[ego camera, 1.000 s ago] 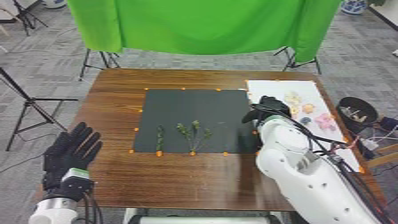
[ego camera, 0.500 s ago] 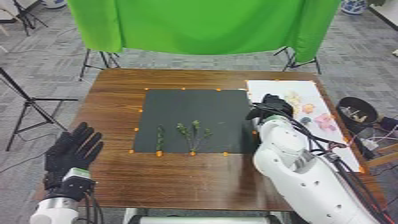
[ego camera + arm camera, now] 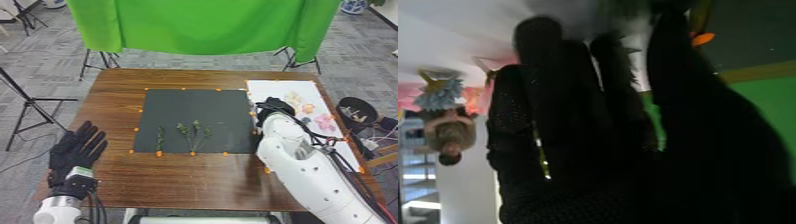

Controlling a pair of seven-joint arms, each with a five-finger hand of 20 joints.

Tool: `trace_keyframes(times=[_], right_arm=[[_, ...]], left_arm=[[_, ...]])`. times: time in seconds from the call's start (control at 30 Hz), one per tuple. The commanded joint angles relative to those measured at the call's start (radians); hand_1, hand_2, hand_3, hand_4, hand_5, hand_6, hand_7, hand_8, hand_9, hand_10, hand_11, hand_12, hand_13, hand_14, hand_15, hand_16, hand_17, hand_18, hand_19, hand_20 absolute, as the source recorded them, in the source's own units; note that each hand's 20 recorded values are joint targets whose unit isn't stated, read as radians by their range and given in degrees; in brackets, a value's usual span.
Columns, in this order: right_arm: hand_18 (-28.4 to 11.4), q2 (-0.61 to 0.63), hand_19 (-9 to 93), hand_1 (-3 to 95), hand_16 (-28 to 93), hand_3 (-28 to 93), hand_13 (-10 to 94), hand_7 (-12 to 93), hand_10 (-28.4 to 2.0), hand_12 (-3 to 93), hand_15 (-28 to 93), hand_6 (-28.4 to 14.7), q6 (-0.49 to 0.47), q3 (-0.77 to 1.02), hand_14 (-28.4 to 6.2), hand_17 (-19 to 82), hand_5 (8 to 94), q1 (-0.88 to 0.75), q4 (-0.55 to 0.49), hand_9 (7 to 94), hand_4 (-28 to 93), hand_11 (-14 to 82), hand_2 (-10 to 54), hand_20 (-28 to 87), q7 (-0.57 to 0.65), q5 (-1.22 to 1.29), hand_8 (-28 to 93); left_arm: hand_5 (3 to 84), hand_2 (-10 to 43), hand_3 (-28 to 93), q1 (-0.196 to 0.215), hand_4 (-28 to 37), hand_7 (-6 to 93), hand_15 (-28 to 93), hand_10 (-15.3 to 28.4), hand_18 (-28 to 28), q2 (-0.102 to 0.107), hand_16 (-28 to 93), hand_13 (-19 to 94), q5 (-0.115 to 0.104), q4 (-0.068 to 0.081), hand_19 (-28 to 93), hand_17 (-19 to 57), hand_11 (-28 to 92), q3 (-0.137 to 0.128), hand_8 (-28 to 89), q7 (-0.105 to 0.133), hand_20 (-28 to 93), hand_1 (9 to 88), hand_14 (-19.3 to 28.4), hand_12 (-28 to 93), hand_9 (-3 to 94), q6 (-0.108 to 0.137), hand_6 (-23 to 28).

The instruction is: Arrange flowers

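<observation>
From here the pink flowers [image 3: 326, 121] look light, easily crushed, best pinched low; left hand [image 3: 76, 151] spread open, right hand's [image 3: 274, 106] grip I can't tell.

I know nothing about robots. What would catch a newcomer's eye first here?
Probably the bright green cloth hanging beyond the table's far edge. Next come the two black-gloved hands: the left hand open at the table's left side, the right hand where the dark mat meets the white sheet. Pastel flowers brighten that sheet, while green sprigs lie along the mat's near edge.
</observation>
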Motion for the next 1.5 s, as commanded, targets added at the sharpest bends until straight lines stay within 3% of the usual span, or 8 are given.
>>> trace_keyframes(times=[0.03,0.2,0.4,0.87,1.07,1.3,1.4,1.5], right_arm=[[-23.6,-0.007,85,63.6,33,69,70,72,-16.0,16.0,39,-1.9,0.038,-0.047,-6.3,32,56.0,-0.055,0.074,66.5,-28,16.1,-9.5,29,-0.011,0.027,12],[-23.5,-0.001,85,63.2,37,70,75,77,-14.4,19.3,34,-1.8,0.093,-0.033,-5.1,35,57.6,-0.073,0.067,71.8,-28,15.0,-9.5,29,-0.011,0.069,14],[-25.0,0.012,87,62.7,44,72,89,77,-7.4,36.8,28,-1.8,0.259,-0.02,-3.2,41,60.9,-0.103,0.01,91.3,-28,9.2,-9.5,31,-0.027,0.086,8],[-25.8,0.064,86,59.9,44,78,91,77,-7.2,40.7,35,-3.2,0.488,0.012,-4.2,42,64.5,-0.143,-0.203,93.7,-24,13.3,-9.5,30,-0.051,0.084,5],[-26.2,0.053,86,59.5,44,78,91,77,-7.2,40.5,35,-3.1,0.506,0.005,-4.4,42,64.5,-0.143,-0.276,93.7,-23,13.6,-9.5,30,-0.014,0.128,5],[-26.9,0.037,86,57.3,41,78,89,77,-8.0,42.0,38,-2.5,0.464,-0.012,-5.6,41,62.5,-0.159,-0.235,92.9,-22,12.4,-9.5,28,0.073,-0.049,10],[-27.5,0.038,87,50.0,32,77,81,60,-14.1,28.9,44,-5.2,0.295,0.008,-9.1,37,58.9,-0.175,-0.232,82.5,-25,17.3,-9.5,25,0.073,-0.054,9],[-28.3,0.032,88,38.4,21,80,72,20,-20.7,17.8,51,-11.8,0.267,0.007,-13.9,35,59.6,-0.177,-0.211,71.0,-27,18.7,-9.5,23,0.069,-0.049,-9]], left_arm=[[41.4,17.7,73,-0.012,-28.2,17.7,40,15.8,14.3,-0.019,-9,24,-0.013,0.003,37,-6.7,27,0.015,-9,-0.025,8,28.3,16.6,10,31.7,-0.021,9.9],[41.4,17.6,73,-0.006,-28.2,17.8,40,15.8,14.3,-0.018,-9,24,-0.013,0.001,37,-6.8,26,0.012,-9,-0.025,8,28.5,16.6,10,31.8,-0.022,9.9],[41.4,17.5,73,-0.005,-28.2,17.8,40,15.8,14.4,-0.021,-9,24,-0.024,0.002,38,-6.8,27,0.021,-9,-0.024,8,28.6,16.6,10,31.9,-0.025,9.9],[41.3,17.3,73,0.003,-28.0,17.9,41,15.8,14.4,-0.02,-9,24,-0.024,-0.002,38,-6.8,27,0.017,-9,-0.014,8,28.9,16.5,10,31.8,-0.023,9.9],[41.4,17.3,73,0.009,-28.0,17.9,41,15.7,14.3,-0.011,-9,24,-0.023,-0.004,38,-6.8,27,0.009,-9,-0.01,8,28.8,16.5,10,31.8,-0.021,9.9],[41.4,17.3,73,0.009,-28.1,17.9,40,15.7,14.4,-0.009,-9,24,-0.023,-0.004,38,-6.8,27,0.008,-9,-0.018,8,28.8,16.6,10,31.8,-0.02,10.0],[41.4,17.3,73,0.014,-28.1,17.8,41,15.7,14.4,-0.01,-9,24,-0.026,-0.004,38,-6.8,27,0.005,-9,-0.013,8,28.9,16.5,10,31.8,-0.016,10.0],[41.5,17.3,73,0.012,-28.1,17.8,41,15.7,14.4,-0.009,-9,24,-0.025,-0.004,38,-6.8,27,0.01,-9,-0.012,8,28.8,16.5,10,31.9,-0.017,10.0]])
